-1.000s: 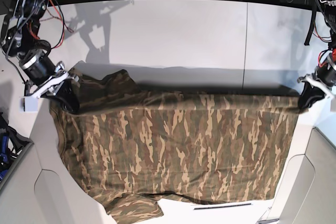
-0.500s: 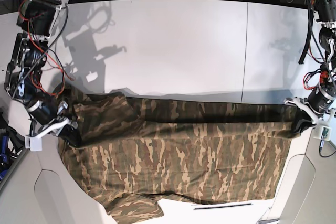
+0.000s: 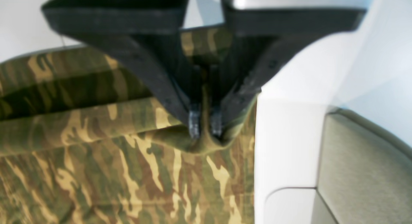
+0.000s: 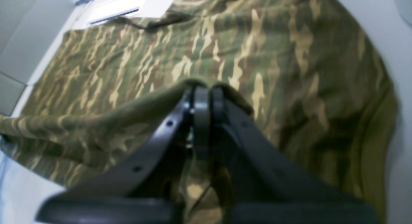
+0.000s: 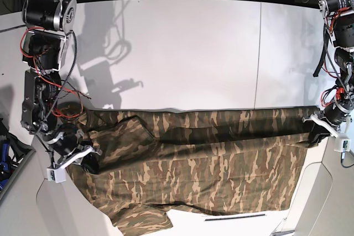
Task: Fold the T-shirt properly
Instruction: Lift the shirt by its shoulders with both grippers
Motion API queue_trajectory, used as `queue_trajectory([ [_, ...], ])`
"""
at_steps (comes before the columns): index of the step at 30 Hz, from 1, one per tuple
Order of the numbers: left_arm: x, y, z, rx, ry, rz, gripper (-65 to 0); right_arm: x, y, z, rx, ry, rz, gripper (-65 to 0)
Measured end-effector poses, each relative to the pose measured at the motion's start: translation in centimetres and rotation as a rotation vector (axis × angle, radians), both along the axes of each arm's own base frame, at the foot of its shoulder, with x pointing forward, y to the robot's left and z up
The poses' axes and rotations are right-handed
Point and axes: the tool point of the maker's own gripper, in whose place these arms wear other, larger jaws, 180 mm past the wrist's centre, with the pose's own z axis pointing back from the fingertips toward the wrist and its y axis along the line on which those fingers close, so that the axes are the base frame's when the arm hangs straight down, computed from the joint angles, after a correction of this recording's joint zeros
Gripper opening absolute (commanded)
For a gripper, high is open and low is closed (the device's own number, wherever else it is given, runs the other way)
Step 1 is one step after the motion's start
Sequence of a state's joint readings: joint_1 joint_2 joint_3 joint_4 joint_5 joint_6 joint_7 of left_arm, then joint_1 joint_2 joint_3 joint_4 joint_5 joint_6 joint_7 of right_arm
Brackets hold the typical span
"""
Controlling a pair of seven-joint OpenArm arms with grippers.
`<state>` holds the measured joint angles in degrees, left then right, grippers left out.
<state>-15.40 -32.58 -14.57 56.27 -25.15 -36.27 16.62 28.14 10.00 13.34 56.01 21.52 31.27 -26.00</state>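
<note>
Fold advanced — over the last second both arms carried the far edge of the T-shirt (image 5: 199, 164) toward the near hem, halving the cloth on the white table (image 5: 182, 53). Left gripper (image 3: 206, 126) and right gripper (image 4: 202, 95) stayed clamped, cloth corners pinched between their fingertips — the body spread beyond them.

Left tool (image 3: 206, 126): black fingers pressed together, fold of T-shirt (image 3: 112, 172) pinched between tips. In base view left tool (image 5: 315, 130) sits low at frame's right edge, arm reaching down from upper right corner, red and black wires along it.

Right tool (image 4: 202, 100): fingers closed tight on cloth edge. In base view right tool (image 5: 86, 161) low at frame's left, forearm near vertical above it, wrist bent inward.
</note>
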Motion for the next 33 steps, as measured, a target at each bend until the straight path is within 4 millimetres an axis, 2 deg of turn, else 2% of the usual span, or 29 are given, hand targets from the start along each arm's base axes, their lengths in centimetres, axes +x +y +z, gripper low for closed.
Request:
queue_trajectory([
  [2,0.3,0.1,0.4,-0.005,-0.028,0.004,-60.0,0.3,0.2,-0.1,-0.023,-0.008,-0.008,-44.8],
  [4,0.3,0.2,0.5,-0.004,-0.032,0.007,-48.4,0.3,0.2,-0.6,-0.046,0.009,-0.013,-34.6],
  [6,0.3,0.2,0.4,-0.003,-0.032,0.009,-35.2,0.2,0.4,-0.9,-0.05,0.015,-0.01,-31.8],
  [7,0.3,0.2,0.5,-0.004,-0.039,0.01,-31.4,0.2,0.4,-0.9,-0.051,0.016,-0.009,-31.8],
  [11,0.4,0.3,0.8,-0.011,-0.053,0.015,-30.6,0.2,0.0,-0.6,-0.049,0.016,-0.016,-31.8],
  [14,0.4,0.5,1.3,-0.04,-0.072,0.031,-30.6,-0.1,-1.1,-0.4,-0.054,0.05,-0.031,-31.8],
  [21,-0.9,2.8,1.3,-0.189,-0.015,0.131,-30.6,-2.0,-6.5,1.1,0.015,0.098,-0.158,-31.8],
  [26,-1.2,3.6,1.8,-0.212,-0.038,0.159,-30.5,-5.1,-9.9,-1.6,0.07,0.152,-0.264,-31.8],
  [31,-2.1,3.5,0.2,-0.221,-0.003,0.176,-30.2,-8.7,-12.9,-4.3,0.085,0.193,-0.358,-31.8],
  [33,-2.6,3.3,-0.7,-0.226,0.016,0.18,-27.5,-10.1,-13.3,-5.3,0.109,0.207,-0.377,-31.8],
])
